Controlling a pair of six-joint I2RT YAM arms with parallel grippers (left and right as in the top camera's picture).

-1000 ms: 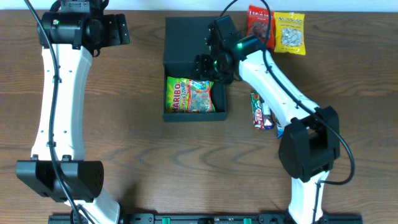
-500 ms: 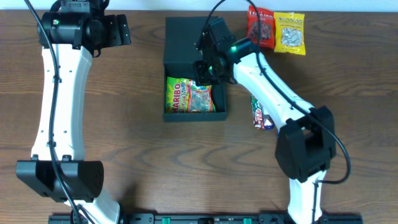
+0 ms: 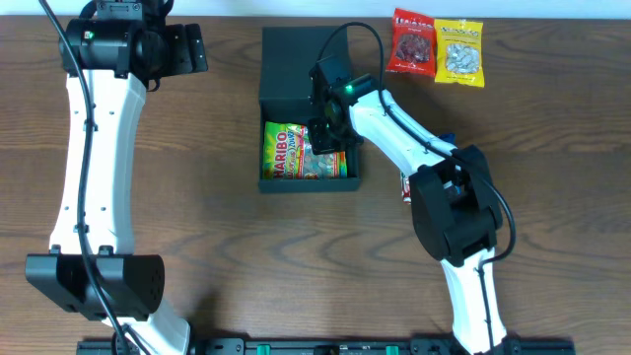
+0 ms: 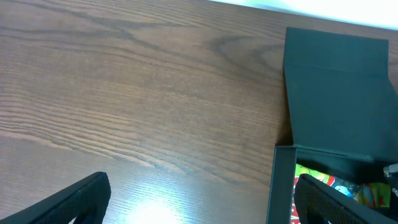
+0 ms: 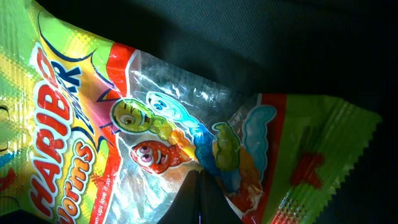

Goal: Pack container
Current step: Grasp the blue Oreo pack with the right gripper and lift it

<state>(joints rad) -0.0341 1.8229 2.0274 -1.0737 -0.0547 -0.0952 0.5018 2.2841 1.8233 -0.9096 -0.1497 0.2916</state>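
The dark container (image 3: 263, 180) lies open at the table's middle, its flap lid (image 3: 294, 61) folded back toward the far edge. A green and yellow Haribo gummy packet (image 3: 288, 153) lies flat inside it. My right gripper (image 3: 321, 134) hangs over the packet's right part, inside the box. In the right wrist view its jaws (image 5: 200, 182) are pressed together with nothing between them, tips right at the packet's (image 5: 93, 124) clear window. My left gripper (image 3: 193, 47) is open at the far left, over bare wood (image 4: 202, 200). The container's left wall (image 4: 281, 186) shows beside one left finger.
A red snack packet (image 3: 413, 41) and a yellow one (image 3: 459, 51) lie side by side at the far right. A sliver of a candy bar (image 3: 405, 186) shows under my right arm, right of the container.
My right gripper has shut and moved left and down over the Haribo packet in the container. Its arm now covers most of the candy bars. The left arm has not moved.
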